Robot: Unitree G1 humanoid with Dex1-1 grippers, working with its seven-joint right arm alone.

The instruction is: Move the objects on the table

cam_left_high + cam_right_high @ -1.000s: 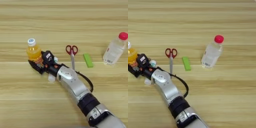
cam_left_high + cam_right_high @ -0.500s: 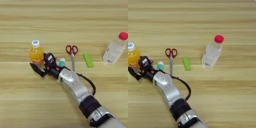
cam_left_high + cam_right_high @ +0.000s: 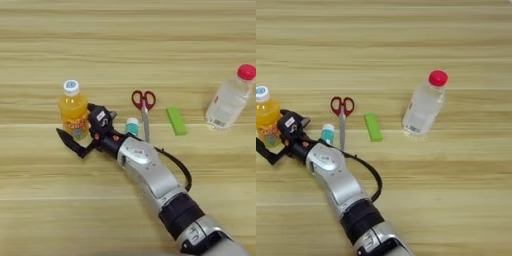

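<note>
— What's at your far left?
— The orange bottle (image 3: pixel 73 111), upright on the worktop (image 3: pixel 125 45). Your pincer (image 3: pixel 80 131) is spread wide around its base, one finger each side.
— And rightward?
— The stick (image 3: pixel 132 126) by your forearm, scissors (image 3: pixel 144 106), a green block (image 3: pixel 176 120), then a clear bottle (image 3: pixel 228 98) standing.

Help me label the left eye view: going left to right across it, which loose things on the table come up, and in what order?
orange-drink bottle → white stick with teal label → red-handled scissors → green block → clear bottle with red cap.
</note>
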